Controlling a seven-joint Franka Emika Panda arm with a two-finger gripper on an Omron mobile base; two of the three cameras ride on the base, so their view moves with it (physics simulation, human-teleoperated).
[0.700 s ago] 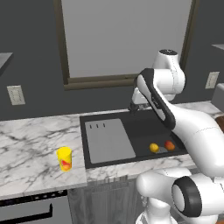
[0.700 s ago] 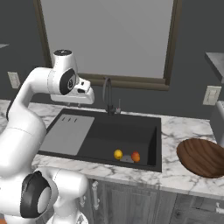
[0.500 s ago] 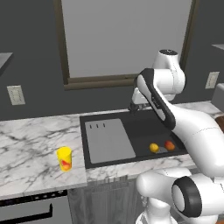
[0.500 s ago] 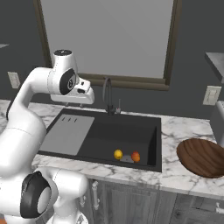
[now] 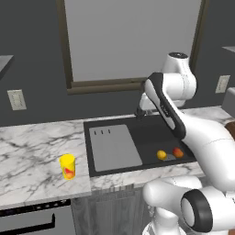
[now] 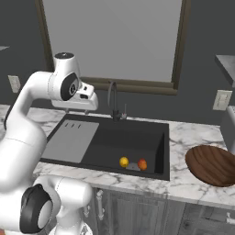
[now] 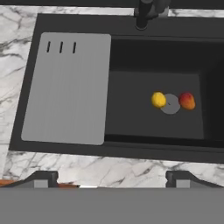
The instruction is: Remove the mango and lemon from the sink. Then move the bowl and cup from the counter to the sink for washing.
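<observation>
Sink [image 7: 131, 144]: black basin, centre of hand view; grey drainboard [image 7: 65, 87] in its left half, faucet [image 7: 146, 13] at top edge. Lemon [image 7: 159, 99]: on basin floor, just left of the round drain [image 7: 170, 104]; right of centre in hand view, lower middle of right base view [image 6: 124, 161], lower right of left base view [image 5: 161, 154]. Mango [image 7: 187, 100]: just right of the drain, level with the lemon, the 2 fruits apart with the drain between; also at [image 6: 142, 164] and [image 5: 177, 152]. Cup [image 5: 68, 166]: upright on counter [image 5: 32, 151], lower left of left base view, well apart from the sink. Bowl [image 6: 215, 165]: on counter at right edge of right base view, just beside the sink's rim. Gripper [image 7: 111, 178]: jaws spread wide, nothing between them, 2 fingertips [image 7: 43, 177] at bottom of hand view; hand high above the sink's near rim, looking straight down. Governing relation: both fruits lie up and to the right of the gripper's midline in hand view, lemon nearer that line, mango further right. Fruit long axes: lemon nearly round, mango slightly elongated, direction too small to tell. Judged stage: opening step, neither fruit lifted. Likely next need: shift right, toward the faucet side, and descend deep into the basin; lemon the shorter reach.
</observation>
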